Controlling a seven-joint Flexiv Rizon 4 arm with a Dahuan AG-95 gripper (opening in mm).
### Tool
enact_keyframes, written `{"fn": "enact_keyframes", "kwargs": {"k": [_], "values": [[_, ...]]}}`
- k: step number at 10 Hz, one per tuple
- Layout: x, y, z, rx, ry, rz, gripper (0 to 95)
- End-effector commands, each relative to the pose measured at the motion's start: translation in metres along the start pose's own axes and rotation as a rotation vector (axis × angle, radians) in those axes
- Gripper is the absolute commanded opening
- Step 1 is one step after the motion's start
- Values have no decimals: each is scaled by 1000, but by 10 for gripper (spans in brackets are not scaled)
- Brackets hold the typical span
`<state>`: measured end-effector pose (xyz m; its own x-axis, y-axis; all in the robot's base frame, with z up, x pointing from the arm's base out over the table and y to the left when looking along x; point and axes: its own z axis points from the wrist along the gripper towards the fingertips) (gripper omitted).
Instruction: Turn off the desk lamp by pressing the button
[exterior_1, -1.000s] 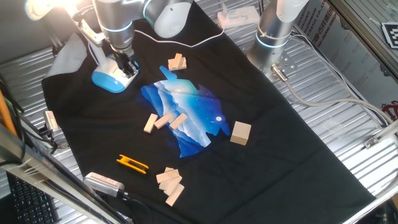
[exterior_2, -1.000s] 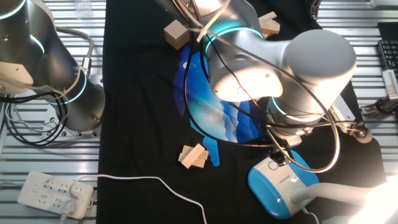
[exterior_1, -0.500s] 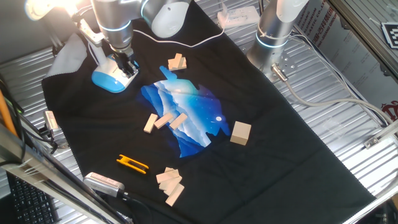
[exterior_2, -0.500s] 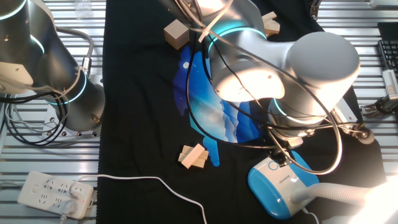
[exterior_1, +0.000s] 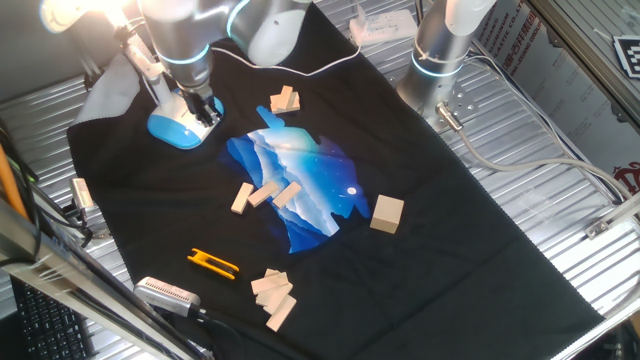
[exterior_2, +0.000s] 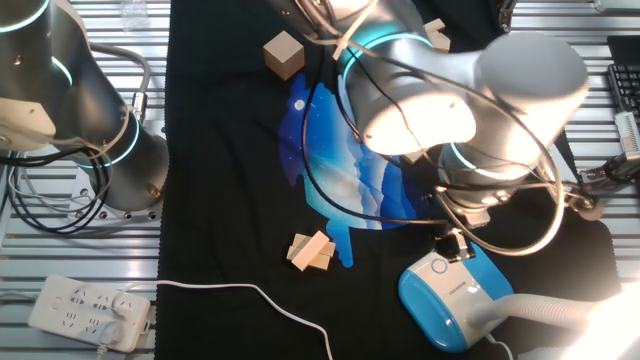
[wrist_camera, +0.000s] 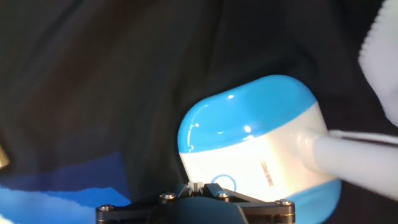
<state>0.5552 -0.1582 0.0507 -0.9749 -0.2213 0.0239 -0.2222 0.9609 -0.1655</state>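
The desk lamp's light-blue base (exterior_1: 172, 130) stands at the far left of the black cloth. Its white top face (wrist_camera: 261, 162) shows in the hand view and its head (exterior_1: 70, 14) glows brightly. The button (wrist_camera: 222, 184) is a small thin ring on the white top face, and it also shows in the other fixed view (exterior_2: 438, 266). My gripper (wrist_camera: 194, 185) hangs right over the base with its fingertips pressed together. The tips sit just left of the ring. I cannot tell whether they touch the lamp. The gripper also shows in both fixed views (exterior_1: 205, 112) (exterior_2: 453, 246).
Wooden blocks lie around the blue picture on the cloth: (exterior_1: 285, 99), (exterior_1: 264, 193), (exterior_1: 387, 213), (exterior_1: 274, 297). A yellow clip (exterior_1: 212, 263) lies near the front. A second arm's base (exterior_1: 440, 50) stands at the back. A power strip (exterior_2: 90, 305) lies off the cloth.
My arm has shifted a little over the lamp base but the fingertips have stayed by the button area. The lamp head glows as before.
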Motion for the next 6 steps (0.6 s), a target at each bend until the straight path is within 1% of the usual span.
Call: {"fn": "enact_keyframes", "kwargs": {"k": [1, 3, 4, 6], "values": [[0, 0, -1, -4, 4, 4, 0], [0, 0, -1, -8, 3, 4, 0], [0, -1, -1, -16, 5, -10, 0], [1, -2, 0, -14, 13, -16, 0]]}}
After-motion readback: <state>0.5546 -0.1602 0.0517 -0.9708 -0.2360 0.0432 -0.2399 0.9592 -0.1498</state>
